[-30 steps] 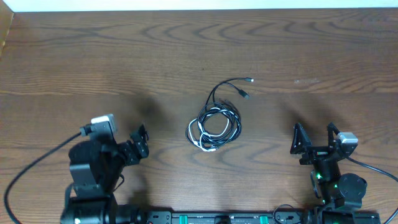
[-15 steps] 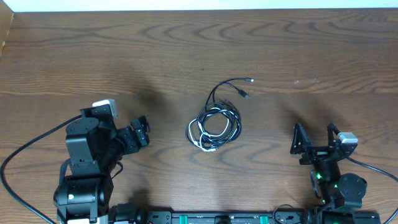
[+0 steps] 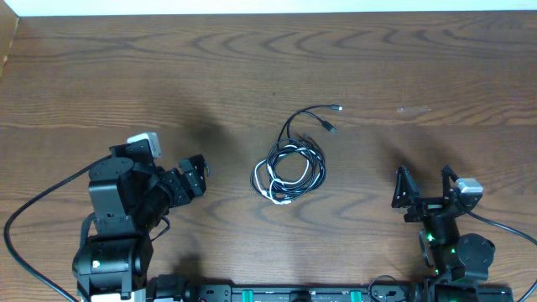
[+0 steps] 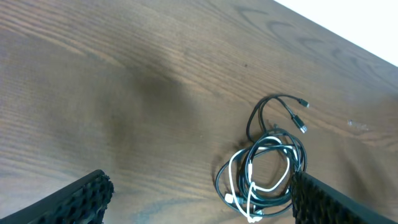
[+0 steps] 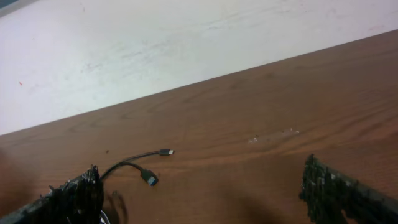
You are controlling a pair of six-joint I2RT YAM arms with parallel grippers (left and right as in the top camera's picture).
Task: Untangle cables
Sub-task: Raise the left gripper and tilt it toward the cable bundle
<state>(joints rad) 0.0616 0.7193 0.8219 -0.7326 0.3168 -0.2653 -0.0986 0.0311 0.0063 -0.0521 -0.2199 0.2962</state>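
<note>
The cables (image 3: 289, 168) lie in one tangled coil at the middle of the wooden table: thin black cords looped with one white cord, and two black plug ends (image 3: 332, 118) stretched up to the right. In the left wrist view the coil (image 4: 264, 174) sits by the right finger. In the right wrist view only the plug ends (image 5: 149, 167) show. My left gripper (image 3: 195, 174) is open and empty, left of the coil. My right gripper (image 3: 426, 190) is open and empty, well to the right of it.
The bare wooden table (image 3: 268, 67) stretches behind the coil to a white wall at the far edge. Thick black arm wires (image 3: 33, 218) trail at the front left and front right.
My left arm has swung and reached a little to the right, toward the coil. The right arm and the cables have not moved.
</note>
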